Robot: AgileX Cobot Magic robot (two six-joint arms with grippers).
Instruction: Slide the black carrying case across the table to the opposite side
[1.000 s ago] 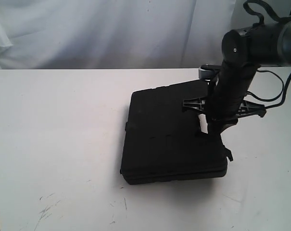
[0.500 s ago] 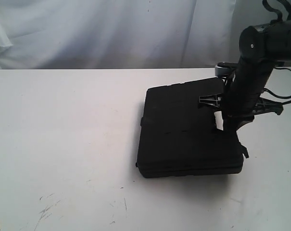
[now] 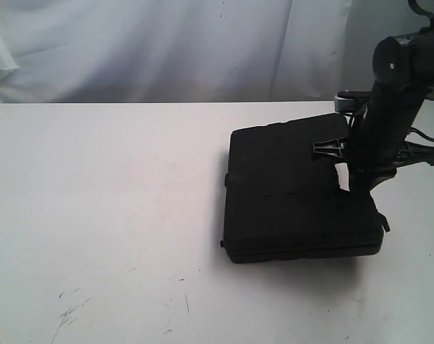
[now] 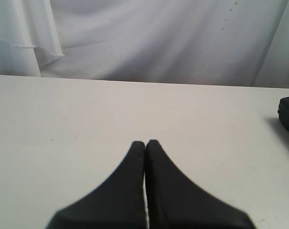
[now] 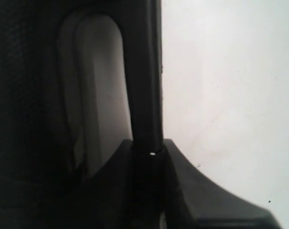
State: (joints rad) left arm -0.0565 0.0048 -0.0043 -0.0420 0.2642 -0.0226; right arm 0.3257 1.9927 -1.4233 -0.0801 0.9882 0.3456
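In the view from outside, a white cloth [image 3: 166, 50] hangs across the top of the frame. Under it the white worktop [image 3: 95, 201] fills the rest of the frame. At the lower left there are a few thin dark scratches [image 3: 69, 308]. The left half and the middle are bare. The black case [image 3: 288, 193] lies flat in the right half, a little below the middle. Its far right corner is close to the back edge of the worktop. At the far right a black arm [image 3: 389, 122] comes down from the upper right corner. Its right end effector [image 3: 354, 185] sits on the right edge of the case, next to a small white gap. In the left wrist view, the left end effector [image 4: 145, 143] is at the bottom middle. Its two black tips are pressed together with nothing between them, and it hangs over bare worktop. Only one dark corner of the case shows, at the right edge of that frame. In the right wrist view, the dark case fills the left side and white worktop fills the right side. The thin black handle [image 5: 146, 71] runs down the middle, beside a long, rounded pale opening. The two black fingers [image 5: 201, 191] at the bottom are clamped on the handle, one on each side.
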